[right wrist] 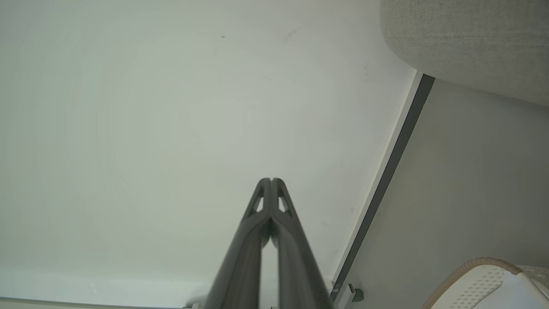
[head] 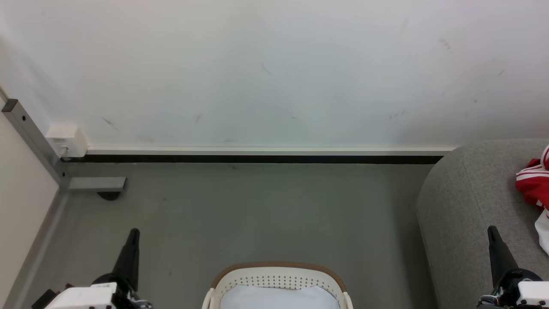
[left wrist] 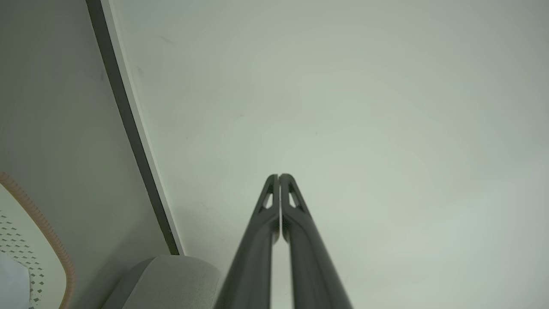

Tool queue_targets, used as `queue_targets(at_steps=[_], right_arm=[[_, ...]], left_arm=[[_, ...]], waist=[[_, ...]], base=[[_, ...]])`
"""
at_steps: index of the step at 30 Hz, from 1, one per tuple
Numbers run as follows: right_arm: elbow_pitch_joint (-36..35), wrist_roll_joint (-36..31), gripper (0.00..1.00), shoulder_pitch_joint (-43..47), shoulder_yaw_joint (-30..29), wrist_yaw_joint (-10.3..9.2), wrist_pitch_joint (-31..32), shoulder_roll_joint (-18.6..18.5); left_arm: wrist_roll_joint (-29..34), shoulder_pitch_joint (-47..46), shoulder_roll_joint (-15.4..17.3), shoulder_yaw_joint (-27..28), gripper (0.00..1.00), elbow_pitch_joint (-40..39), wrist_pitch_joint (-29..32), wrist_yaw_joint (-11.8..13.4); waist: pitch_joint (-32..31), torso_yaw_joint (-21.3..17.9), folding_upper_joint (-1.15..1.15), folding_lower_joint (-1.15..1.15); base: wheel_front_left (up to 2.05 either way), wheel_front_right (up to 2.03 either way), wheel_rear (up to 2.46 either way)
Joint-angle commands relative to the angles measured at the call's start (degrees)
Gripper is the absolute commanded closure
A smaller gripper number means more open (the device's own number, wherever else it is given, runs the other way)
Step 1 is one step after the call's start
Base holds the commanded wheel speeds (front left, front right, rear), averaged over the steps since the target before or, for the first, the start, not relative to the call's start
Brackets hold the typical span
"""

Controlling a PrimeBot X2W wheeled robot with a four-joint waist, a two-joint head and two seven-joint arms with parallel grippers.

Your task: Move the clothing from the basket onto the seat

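The red clothing (head: 532, 184) lay on the seat (head: 467, 206), back from its rounded edge, not in the basket (head: 279, 267); it looked soft, light and floppy, best pinched at a thick fold, while the left tool (head: 132, 240) and right tool (head: 494, 238) were both closed on nothing.

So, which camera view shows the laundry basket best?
The head view. The basket sits at bottom centre, showing its curved tan rim, holed wall and a pale cloth inside. The left wrist view catches a slice of rim and wall at its lower left; the right wrist view a corner at its lower right.
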Motion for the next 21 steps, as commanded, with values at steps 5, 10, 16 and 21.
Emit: queue_targets(at_steps=[5,10,16,21], right_arm=[[0.03,-0.28,1.00,-0.32,-0.26,-0.12,-0.02,0.06],[0.03,-0.30,1.00,-0.32,-0.27,-0.12,-0.01,0.07],[0.03,-0.32,1.00,-0.32,-0.29,-0.12,0.01,0.09],[0.03,-0.34,1.00,-0.32,-0.30,-0.12,0.03,0.09]], left_arm=[[-0.70,-0.32,0.40,0.05,1.00,-0.07,0.28,-0.24],[-0.70,-0.32,0.39,0.05,1.00,-0.07,0.27,-0.24],[-0.71,-0.32,0.39,0.05,1.00,-0.07,0.28,-0.24],[-0.71,-0.31,0.39,0.03,1.00,-0.08,0.28,-0.24]], waist=[[0.00,0.00,0.00,0.00],[0.00,0.00,0.00,0.00],[0.00,0.00,0.00,0.00],[0.00,0.00,0.00,0.00]], base=[[0.00,0.00,0.00],[0.00,0.00,0.00],[0.00,0.00,0.00],[0.00,0.00,0.00]])
